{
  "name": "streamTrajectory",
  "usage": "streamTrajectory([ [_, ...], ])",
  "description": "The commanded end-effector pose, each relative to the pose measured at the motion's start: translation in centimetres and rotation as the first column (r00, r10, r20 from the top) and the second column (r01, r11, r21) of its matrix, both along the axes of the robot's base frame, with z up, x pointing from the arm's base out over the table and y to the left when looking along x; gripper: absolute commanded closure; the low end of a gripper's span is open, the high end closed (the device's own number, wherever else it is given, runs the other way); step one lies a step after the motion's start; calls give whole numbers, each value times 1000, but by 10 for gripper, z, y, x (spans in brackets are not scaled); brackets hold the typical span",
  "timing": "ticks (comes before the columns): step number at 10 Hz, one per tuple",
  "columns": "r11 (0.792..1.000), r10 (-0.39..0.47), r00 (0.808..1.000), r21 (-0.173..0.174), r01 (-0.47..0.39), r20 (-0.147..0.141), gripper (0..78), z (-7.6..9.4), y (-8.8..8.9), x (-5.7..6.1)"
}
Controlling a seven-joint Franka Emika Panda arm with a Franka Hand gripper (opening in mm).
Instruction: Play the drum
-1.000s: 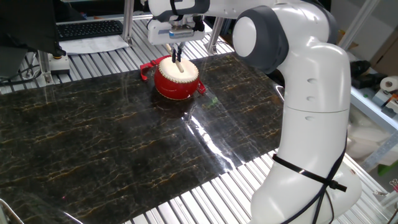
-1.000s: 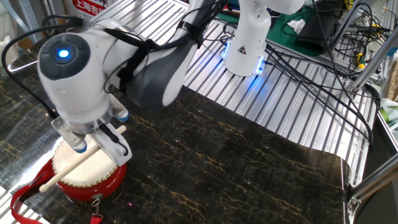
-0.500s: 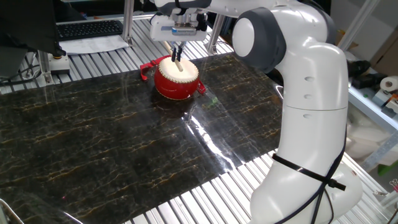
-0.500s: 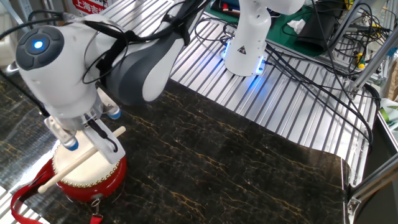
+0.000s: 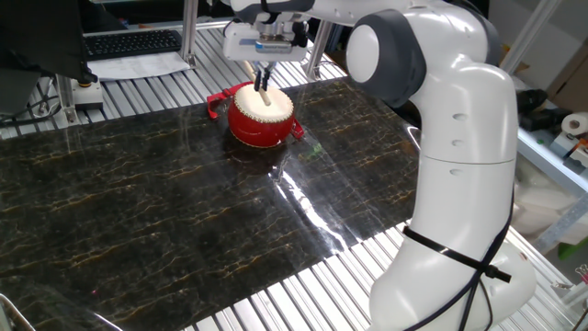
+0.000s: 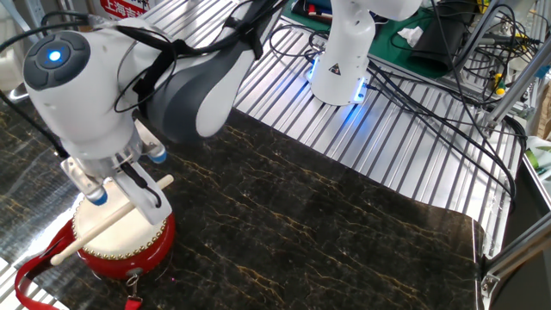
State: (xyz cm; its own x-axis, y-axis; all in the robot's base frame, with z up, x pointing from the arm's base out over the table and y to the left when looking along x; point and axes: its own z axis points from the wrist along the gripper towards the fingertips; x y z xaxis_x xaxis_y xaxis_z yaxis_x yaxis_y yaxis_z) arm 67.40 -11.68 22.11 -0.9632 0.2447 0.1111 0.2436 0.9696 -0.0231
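The drum (image 5: 261, 118) is small and round, with a red body, a cream-white top skin and red side handles. It stands on the dark marbled mat at the far side of the table. In the other fixed view the drum (image 6: 120, 239) is at the lower left. My gripper (image 5: 263, 81) hangs right above the drum and is shut on a thin light wooden stick (image 6: 110, 219). The stick lies slanted over the skin with its lower end near the middle of the skin; I cannot tell whether it touches the skin.
The dark marbled mat (image 5: 184, 202) covers most of the slatted metal table. A red strap (image 6: 34, 277) trails from the drum. A keyboard (image 5: 129, 42) and papers lie behind the table. Another robot base (image 6: 341, 60) and cables (image 6: 448, 103) stand beyond the mat.
The gripper with the stick stayed nearly in place above the drum. The drum has not moved.
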Motion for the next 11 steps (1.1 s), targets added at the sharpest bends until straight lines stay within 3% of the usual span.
streamTrajectory([
  [1,999,45,999,-13,-45,6,764,-4,-23,-7],
  [4,999,42,999,-3,-42,6,764,-5,-16,-4],
  [7,999,33,999,-3,-33,13,764,-10,-11,-12],
  [10,1000,6,996,0,-7,85,764,-10,-13,-14],
  [11,1000,6,996,0,-6,85,764,-10,-13,-14],
])
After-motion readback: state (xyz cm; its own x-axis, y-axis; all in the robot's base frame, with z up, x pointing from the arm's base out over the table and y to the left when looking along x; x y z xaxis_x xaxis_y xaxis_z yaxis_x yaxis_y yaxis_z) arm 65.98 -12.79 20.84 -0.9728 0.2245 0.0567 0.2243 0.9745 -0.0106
